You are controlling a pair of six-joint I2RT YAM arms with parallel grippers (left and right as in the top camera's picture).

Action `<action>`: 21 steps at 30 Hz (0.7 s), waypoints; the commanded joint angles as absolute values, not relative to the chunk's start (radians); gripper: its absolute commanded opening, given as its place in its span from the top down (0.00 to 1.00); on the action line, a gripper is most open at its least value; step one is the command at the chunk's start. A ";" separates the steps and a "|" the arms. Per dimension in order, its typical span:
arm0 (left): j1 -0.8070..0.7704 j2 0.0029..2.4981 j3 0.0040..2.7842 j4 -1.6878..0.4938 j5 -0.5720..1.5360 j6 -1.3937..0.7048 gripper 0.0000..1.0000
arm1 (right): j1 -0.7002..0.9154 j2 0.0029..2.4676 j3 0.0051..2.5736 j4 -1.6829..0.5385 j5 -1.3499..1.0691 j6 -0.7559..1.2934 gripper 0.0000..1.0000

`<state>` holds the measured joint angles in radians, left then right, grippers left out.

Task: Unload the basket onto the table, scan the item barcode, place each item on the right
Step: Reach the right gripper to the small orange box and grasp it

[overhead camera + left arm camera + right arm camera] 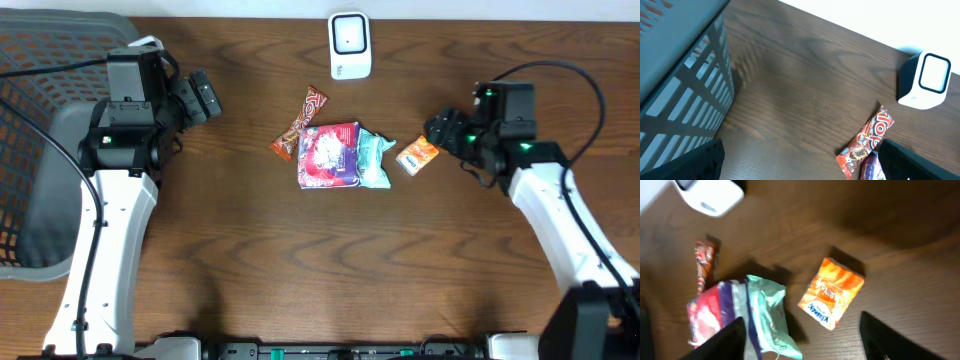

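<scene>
Flat, askew orange tissue pack (418, 157), well apart from white scanner (349, 45)

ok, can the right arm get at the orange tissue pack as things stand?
Probably yes. The right gripper hangs open right by the orange tissue pack, which lies flat, nothing on top; the teal pack sits clear of it.

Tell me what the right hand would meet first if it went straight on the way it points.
Probably the orange tissue pack, which lies just ahead of the right hand; depth is unclear.
</scene>
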<state>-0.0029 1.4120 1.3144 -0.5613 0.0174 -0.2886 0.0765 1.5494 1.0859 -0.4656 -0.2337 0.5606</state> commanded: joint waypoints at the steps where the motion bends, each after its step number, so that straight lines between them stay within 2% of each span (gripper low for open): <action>1: -0.003 1.417 1.326 -0.561 0.015 -0.294 0.02 | 0.120 1.629 1.103 -0.442 -0.238 0.623 0.39; 4: -0.003 1.417 1.326 -0.561 0.015 -0.294 0.02 | 0.143 1.678 1.103 -0.414 -0.220 0.637 0.47; 7: -0.003 1.417 1.326 -0.561 0.015 -0.294 0.02 | 0.146 1.709 1.103 -0.422 -0.161 0.688 0.60; 15: -0.003 1.417 1.326 -0.561 0.015 -0.294 0.02 | 0.145 1.785 1.103 -0.419 -0.110 0.688 0.82; 18: -0.003 1.417 1.326 -0.561 0.015 -0.294 0.02 | 0.144 1.807 1.103 -0.419 -0.110 0.711 0.98; 21: -0.003 1.417 1.326 -0.561 0.015 -0.294 0.02 | 0.144 1.815 1.103 -0.420 -0.111 0.721 0.98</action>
<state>-0.0029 1.4120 1.3144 -0.5613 0.0174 -0.2886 0.1410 1.8069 1.0863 -0.4217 -0.1295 0.6998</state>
